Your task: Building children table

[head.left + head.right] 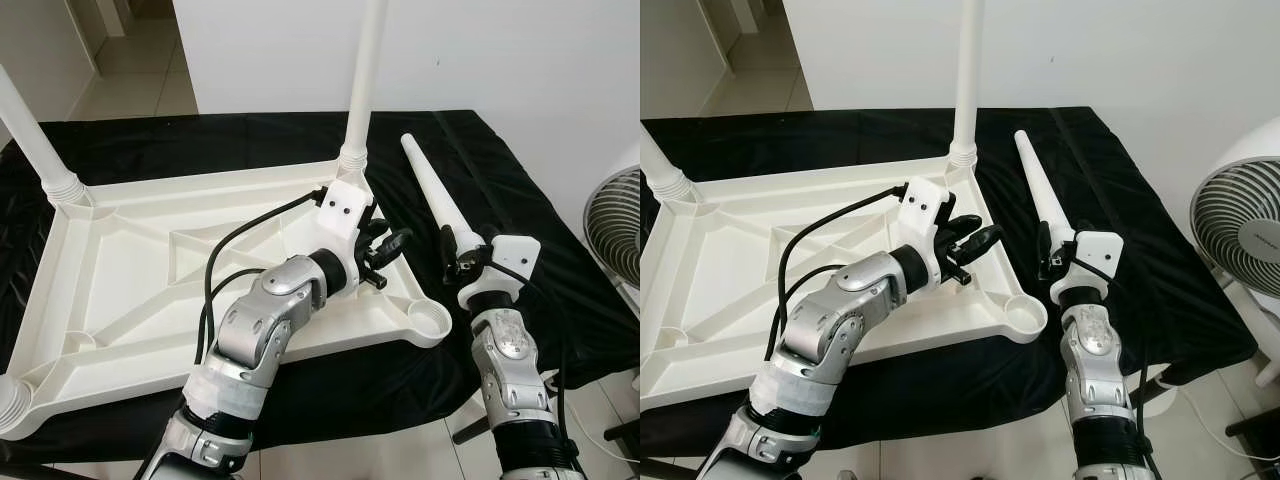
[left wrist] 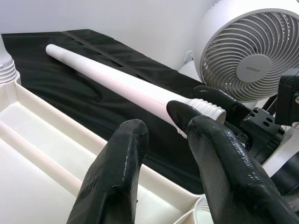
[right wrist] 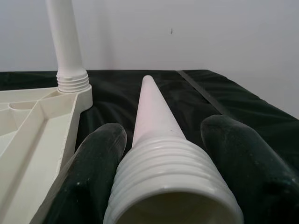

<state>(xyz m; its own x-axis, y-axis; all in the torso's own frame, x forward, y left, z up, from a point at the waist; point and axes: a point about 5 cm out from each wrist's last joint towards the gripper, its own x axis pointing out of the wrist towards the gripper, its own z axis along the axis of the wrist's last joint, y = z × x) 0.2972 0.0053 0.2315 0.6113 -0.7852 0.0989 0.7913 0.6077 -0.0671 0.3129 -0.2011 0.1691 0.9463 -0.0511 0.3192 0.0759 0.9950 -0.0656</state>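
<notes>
From the head views, the upturned white tabletop (image 1: 200,250) lies on the black-draped counter (image 1: 520,200), its near corner socket (image 1: 432,322) empty; the right hand (image 1: 462,262) pinches the loose tapered leg (image 1: 432,195) just beside it, and that smooth plastic could slip or cross-thread. The left wrist view shows the left hand (image 2: 163,154) spread, empty, over the tray rim. The right wrist view shows ribbed threads between rubbery fingers (image 3: 91,168).
</notes>
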